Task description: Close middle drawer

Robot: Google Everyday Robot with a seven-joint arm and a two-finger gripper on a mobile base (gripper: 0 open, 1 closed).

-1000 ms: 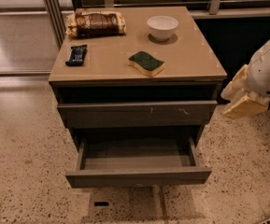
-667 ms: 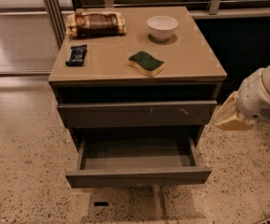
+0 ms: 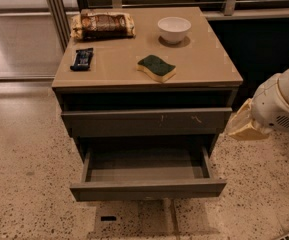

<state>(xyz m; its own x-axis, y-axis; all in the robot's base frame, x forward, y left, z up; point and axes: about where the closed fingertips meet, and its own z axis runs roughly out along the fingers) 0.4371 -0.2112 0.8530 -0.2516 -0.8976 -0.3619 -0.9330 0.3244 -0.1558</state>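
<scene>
Being swung lower and leftward, the fingers (image 3: 241,128) are being brought beside the table (image 3: 209,64); their spread cannot be told. The middle drawer (image 3: 148,189) is lying pulled out, below-left of them, unpushed.

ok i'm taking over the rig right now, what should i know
The gripper hangs off the right side of the cabinet, level with the scuffed upper drawer.
The middle drawer is pulled far out, its grey inside empty.
Done: nothing, the drawer is not closed.
Left: bring the gripper round to its front and push it fully in.
</scene>
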